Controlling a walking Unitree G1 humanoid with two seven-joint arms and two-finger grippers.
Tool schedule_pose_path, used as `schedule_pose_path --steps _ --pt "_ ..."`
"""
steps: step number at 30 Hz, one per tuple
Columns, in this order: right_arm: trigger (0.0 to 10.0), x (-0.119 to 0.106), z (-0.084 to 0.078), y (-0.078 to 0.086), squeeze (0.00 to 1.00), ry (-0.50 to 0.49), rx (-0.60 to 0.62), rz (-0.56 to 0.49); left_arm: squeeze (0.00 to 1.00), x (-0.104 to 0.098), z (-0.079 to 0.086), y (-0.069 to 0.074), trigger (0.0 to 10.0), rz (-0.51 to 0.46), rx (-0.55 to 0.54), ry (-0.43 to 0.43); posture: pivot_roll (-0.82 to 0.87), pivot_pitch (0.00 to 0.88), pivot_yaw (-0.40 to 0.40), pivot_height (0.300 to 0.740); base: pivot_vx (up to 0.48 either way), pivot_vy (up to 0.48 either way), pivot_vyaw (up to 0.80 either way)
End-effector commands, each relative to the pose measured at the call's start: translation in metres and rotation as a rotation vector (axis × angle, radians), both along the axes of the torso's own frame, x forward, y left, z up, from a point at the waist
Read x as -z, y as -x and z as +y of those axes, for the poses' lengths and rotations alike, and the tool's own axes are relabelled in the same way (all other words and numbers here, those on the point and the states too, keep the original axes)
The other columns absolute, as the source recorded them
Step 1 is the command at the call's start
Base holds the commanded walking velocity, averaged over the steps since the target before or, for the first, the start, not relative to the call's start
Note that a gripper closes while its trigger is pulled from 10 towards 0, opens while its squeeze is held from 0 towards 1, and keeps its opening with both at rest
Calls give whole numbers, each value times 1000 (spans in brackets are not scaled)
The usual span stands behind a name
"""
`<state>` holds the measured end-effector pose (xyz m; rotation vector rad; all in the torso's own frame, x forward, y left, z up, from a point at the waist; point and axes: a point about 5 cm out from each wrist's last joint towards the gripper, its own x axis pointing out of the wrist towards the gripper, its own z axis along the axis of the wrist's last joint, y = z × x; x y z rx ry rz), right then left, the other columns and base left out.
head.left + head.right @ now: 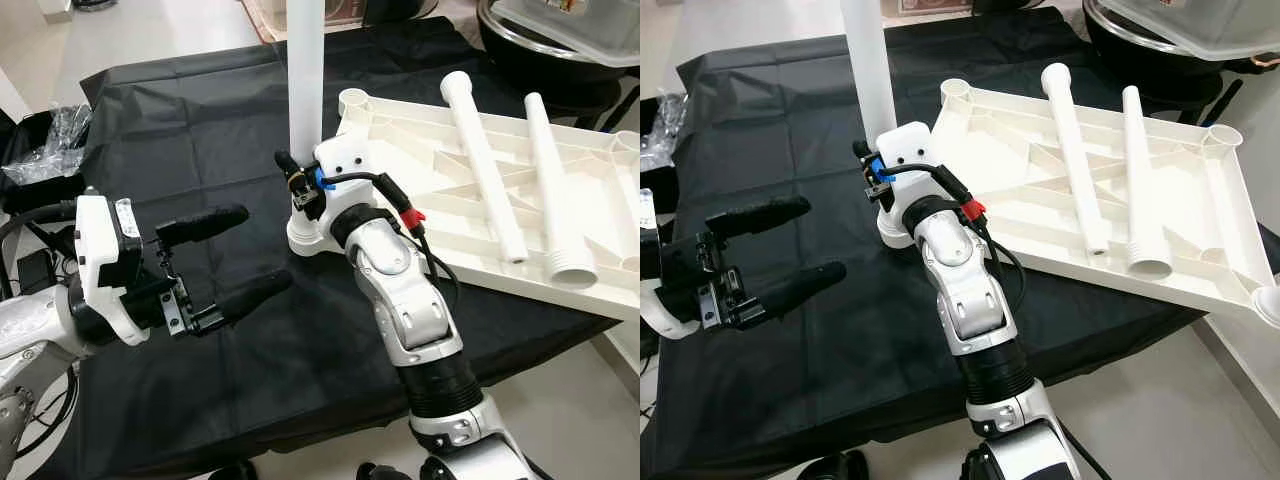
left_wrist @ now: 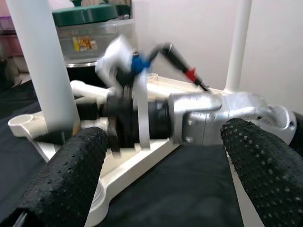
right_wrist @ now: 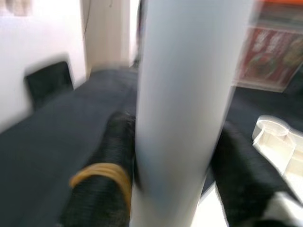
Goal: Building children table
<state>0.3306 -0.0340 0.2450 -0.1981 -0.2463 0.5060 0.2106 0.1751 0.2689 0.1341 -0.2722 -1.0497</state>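
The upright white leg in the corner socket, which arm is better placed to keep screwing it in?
Right. The right gripper already has its fingers around the upright leg just above the tabletop's corner socket. The left gripper hovers open over the black cloth, apart from it.

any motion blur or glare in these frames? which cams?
Eye views: sharp, evenly lit, no glare on the white tabletop. Left wrist view: the right gripper and its wrist smear with motion blur; the left gripper's fingers are crisp. Right wrist view: soft all over, the upright leg too near to focus.
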Motion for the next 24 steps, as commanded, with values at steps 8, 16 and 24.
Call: schedule_pose_path --steps 8,16,24 --pt "10000 -3 -22 10 1000 -27 -227 92 0 2 2 0 10000 2 -8 -20 12 218 -10 740 0 0 0" --pt "10000 -10 -44 7 1000 -6 -339 116 0 2 5 -1 10000 3 -13 -22 14 221 -7 740 0 0 0" --pt "10000 -35 -56 -28 0 45 -484 103 0 1 7 1 10000 4 -20 -31 39 225 -10 740 0 0 0"
